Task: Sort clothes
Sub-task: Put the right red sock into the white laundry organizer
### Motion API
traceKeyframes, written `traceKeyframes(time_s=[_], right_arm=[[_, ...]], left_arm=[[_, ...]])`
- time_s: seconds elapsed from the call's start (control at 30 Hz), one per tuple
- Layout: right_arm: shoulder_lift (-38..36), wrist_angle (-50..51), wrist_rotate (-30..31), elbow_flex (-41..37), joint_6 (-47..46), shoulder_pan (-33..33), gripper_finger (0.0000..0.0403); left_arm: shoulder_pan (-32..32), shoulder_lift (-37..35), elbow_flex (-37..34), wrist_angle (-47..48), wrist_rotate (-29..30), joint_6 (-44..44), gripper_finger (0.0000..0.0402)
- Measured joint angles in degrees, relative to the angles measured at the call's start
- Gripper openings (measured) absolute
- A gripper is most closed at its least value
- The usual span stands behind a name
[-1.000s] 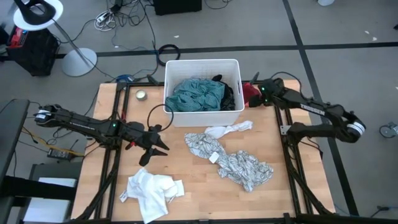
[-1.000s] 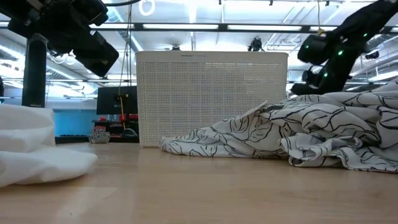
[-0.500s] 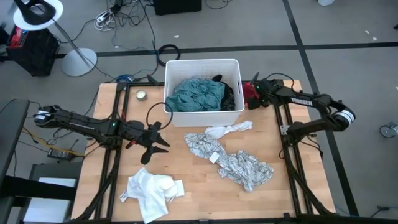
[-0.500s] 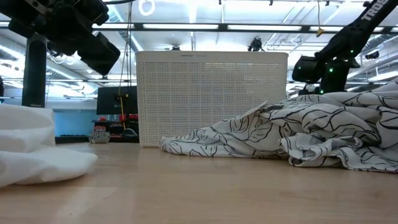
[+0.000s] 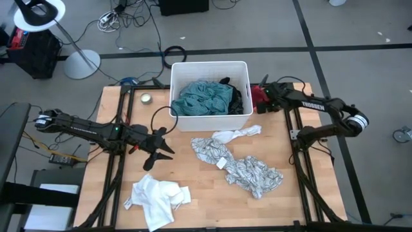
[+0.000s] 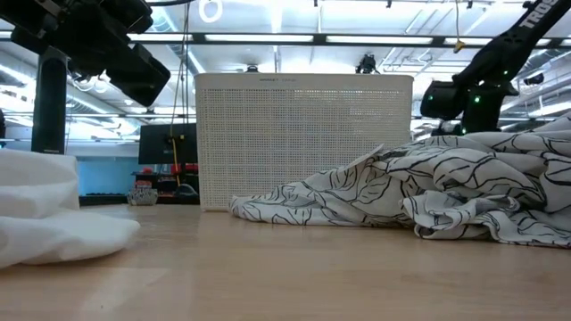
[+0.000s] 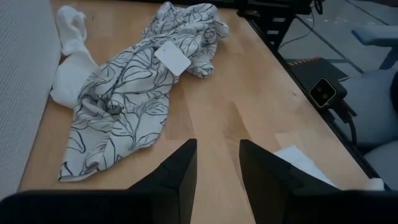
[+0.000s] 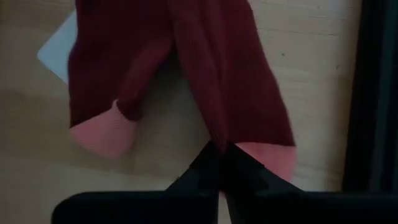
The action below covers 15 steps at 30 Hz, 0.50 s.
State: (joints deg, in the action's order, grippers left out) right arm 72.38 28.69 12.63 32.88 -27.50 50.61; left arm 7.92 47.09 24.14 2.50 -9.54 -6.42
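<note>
The red garment (image 5: 258, 98) lies on the table just right of the white bin (image 5: 241, 115), which holds teal (image 5: 203, 98) and black (image 5: 234, 96) clothes. My right gripper (image 8: 222, 157) is down on the red garment, shut on it. The leaf-print garment (image 5: 241, 166), the white sock (image 5: 237, 135) and the plain white garment (image 5: 158, 198) lie flat on the table. My left gripper (image 7: 215, 167) hovers open left of the leaf-print garment (image 7: 140, 84), holding nothing. My right gripper pinches a raised ridge of the red garment (image 8: 214, 127) between its two fingers, close to a pink-tipped end (image 8: 267, 155). The fingers come steeply from above. The garment lies on the table; how many layers are caught does not show.
A small round tin (image 5: 146, 98) sits at the far left of the table. The table's dark frame rail (image 8: 370, 93) runs close beside the red garment. In the low view, the bin's perforated wall (image 6: 303, 138) stands behind the leaf-print garment (image 6: 428, 183).
My right gripper has gone down onto the red garment beside the bin and tipped more steeply, while its arm's elbow has swung in toward the table. The clothes lie as before.
</note>
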Motion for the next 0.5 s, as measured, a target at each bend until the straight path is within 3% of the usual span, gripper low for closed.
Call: traceKeyframes(time_s=[0.17, 0.5], right_arm=[[-6.9, 7.7, 3.6, 0.0, -2.9, -2.2, 0.0005], [-28.4, 22.8, 5.3, 0.5, -11.6, -9.2, 0.0002]], left_arm=[[0.0, 0.0, 0.0, 0.0, 0.0, 0.0, 0.0126], [0.0, 0.0, 0.0, -0.1, 0.0, 0.0, 0.0126]])
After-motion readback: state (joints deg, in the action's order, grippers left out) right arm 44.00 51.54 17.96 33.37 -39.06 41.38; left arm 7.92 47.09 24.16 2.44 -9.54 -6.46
